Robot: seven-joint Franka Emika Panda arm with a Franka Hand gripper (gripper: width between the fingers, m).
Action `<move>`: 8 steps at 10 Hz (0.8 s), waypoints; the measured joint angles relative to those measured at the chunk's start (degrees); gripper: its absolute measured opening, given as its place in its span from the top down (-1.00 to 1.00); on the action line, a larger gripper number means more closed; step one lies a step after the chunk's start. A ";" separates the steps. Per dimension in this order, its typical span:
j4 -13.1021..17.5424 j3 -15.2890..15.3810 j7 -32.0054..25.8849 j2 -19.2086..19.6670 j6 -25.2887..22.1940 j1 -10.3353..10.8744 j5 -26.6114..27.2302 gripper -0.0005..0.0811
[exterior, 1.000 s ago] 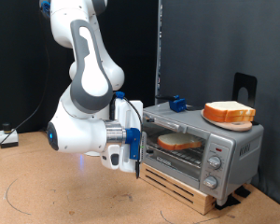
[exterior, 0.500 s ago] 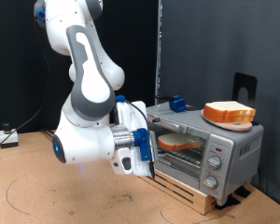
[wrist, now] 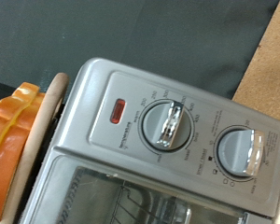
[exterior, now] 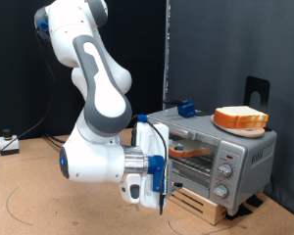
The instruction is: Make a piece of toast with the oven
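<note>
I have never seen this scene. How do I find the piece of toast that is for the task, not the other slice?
Find the silver-grey oven at the exterior view's right, standing on a wooden pallet. Look through its glass door: the piece of toast lies inside on the rack, just beyond the hand in front of the door. The other slice sits on a pale beige plate on top of the oven.

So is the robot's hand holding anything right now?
No: the gripper hangs in front of the oven, its fingers open and empty. The toast sits inside.
</note>
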 joint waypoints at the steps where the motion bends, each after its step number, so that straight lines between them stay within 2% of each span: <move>1: 0.29 -0.06 2.49 0.23 -3.24 -0.11 -0.32 -0.99; 2: 1.22 -0.08 4.43 0.88 -5.77 -0.08 -0.53 -0.99; 5: 7.26 -0.48 13.47 5.68 -6.07 2.46 -1.51 -0.99; 7: 12.56 -1.85 20.15 9.93 -7.59 5.28 -6.28 -0.99; 8: 14.38 -2.55 21.52 11.75 -9.10 6.27 -8.87 -0.99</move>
